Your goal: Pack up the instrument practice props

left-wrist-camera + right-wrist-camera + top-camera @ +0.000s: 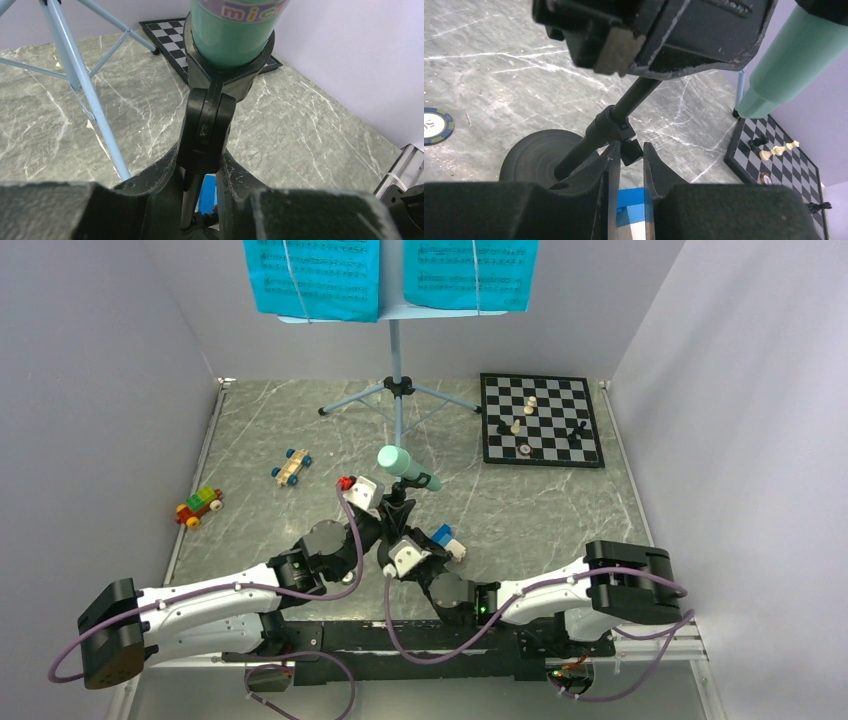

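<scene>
Music stand (397,360) upright at back, both pages (312,278) on it, untouched. Mic stand (594,137) mid-table, microphone (405,468) clipped in. Left gripper (201,172) looks clamped on swivel joint (206,125), steadying. Right gripper (630,159) pinches collar knob (632,150), probably to loosen.

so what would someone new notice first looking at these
The mint-green microphone, dead centre, clipped atop the black mic stand, with the left gripper and right gripper both crowded at its stem. Behind it, at the rear, the pale-blue music stand holds two cyan sheet-music pages; a chessboard lies back right.
</scene>
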